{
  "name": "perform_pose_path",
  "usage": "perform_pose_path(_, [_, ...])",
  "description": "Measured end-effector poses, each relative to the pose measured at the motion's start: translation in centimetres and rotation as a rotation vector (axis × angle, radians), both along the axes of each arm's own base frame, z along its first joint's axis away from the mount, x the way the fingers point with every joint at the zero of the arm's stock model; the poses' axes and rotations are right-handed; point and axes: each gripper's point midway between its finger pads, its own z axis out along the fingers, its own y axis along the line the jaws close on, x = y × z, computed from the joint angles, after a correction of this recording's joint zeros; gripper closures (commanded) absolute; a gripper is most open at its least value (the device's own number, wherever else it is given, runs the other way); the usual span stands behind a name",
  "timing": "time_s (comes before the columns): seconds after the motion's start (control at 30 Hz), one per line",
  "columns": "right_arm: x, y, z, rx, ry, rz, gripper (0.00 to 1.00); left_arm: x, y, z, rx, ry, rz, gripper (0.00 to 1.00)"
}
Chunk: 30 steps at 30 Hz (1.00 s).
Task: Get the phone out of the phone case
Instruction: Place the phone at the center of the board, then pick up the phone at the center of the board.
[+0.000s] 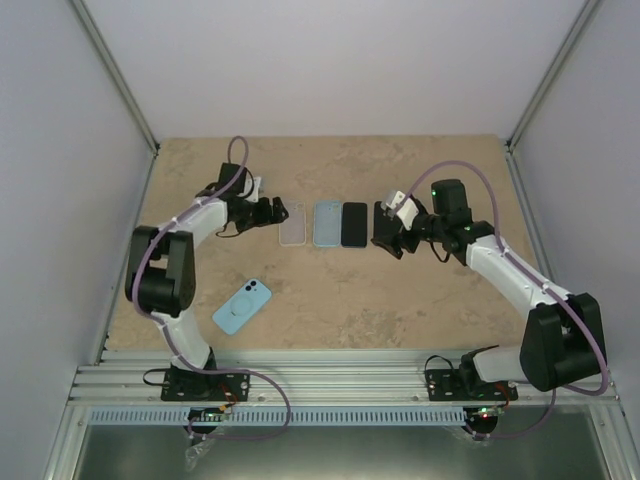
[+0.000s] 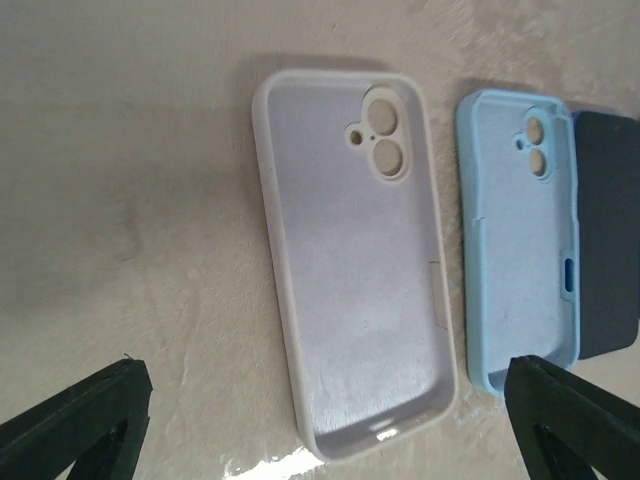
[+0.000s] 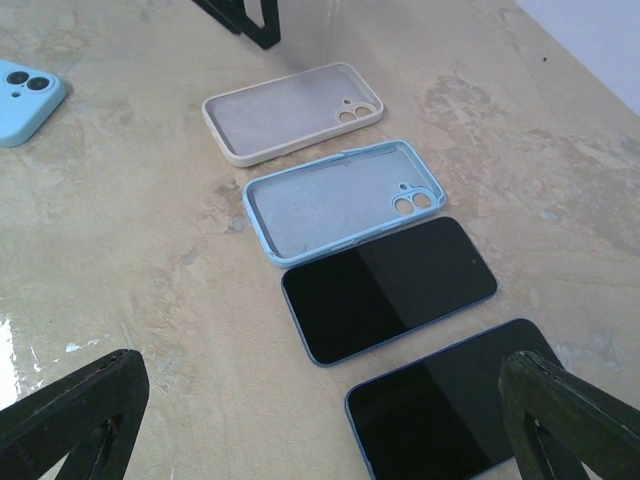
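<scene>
Light-blue cased phone (image 1: pixel 242 306), back up with a ring mark and twin lenses, not yet stripped. It lies flat, well apart from the empty sky-blue silicone case (image 3: pixel 345 198), toward the arm bases on the left arm's side. Left gripper (image 1: pixel 272 211) has fingers wide apart, holds nothing and hovers at the empty off-white silicone case (image 2: pixel 350 260), which sits just beside the sky-blue case on that same side. Right gripper (image 1: pixel 388 232) is also spread and empty, over the second bare dark-screened phone (image 3: pixel 455 400). The first bare dark-screened phone (image 3: pixel 388 288) lies between that one and the sky-blue case. Risks, my read: both claws are far from the cased phone, and the left arm's black elbow joint (image 1: pixel 160 275) is the part nearest it, so a wide swing could sweep it. It lies flat on a smooth top with little edge to pinch, so it likely skates or spins if one finger lands first. Snug silicone probably needs both arms, and a one-sided peel could flip or drop it. The row is packed tight, so a low departure could drag a case or scuff a screen. Surface: beige mottled stone-look tabletop (image 1: pixel 400 310), glossy, with glare patches in the wrist views. Room: plain pale wall panels (image 1: pixel 330 60), aluminium corner posts (image 1: pixel 115 75), slotted aluminium rail (image 1: pixel 330 385) at the near edge.
</scene>
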Motion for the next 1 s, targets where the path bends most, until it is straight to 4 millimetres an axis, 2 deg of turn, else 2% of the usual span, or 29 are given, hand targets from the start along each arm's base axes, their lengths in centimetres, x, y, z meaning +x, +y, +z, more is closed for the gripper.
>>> perform_pose_path(0.27, [-0.2,-0.1,1.0,0.008,-0.027,0.000,0.02,-1.3,1.8,6.6,0.120,-0.183,-0.041,0.01])
perform_pose_path(0.43, [-0.3,-0.1,1.6,0.012,-0.041,0.000,0.02,-3.9,2.8,8.6,0.215,-0.231,-0.148,0.01])
perform_pose_path(0.53, [-0.4,-0.1,1.9,0.015,-0.049,0.000,0.02,-6.5,3.4,8.6,0.272,-0.224,-0.227,0.01])
perform_pose_path(0.73, [-0.5,-0.2,1.8,0.015,-0.047,0.000,0.02,-13.3,4.7,7.2,0.356,-0.133,-0.415,0.01])
perform_pose_path(0.87, [-0.5,-0.1,1.8,0.016,-0.046,0.001,0.02,-16.8,5.7,5.1,0.401,-0.041,-0.513,0.01])
perform_pose_path(1.0, [-0.6,-0.1,1.7,0.019,-0.043,0.005,0.02,-20.3,6.6,2.1,0.461,0.069,-0.618,0.01])
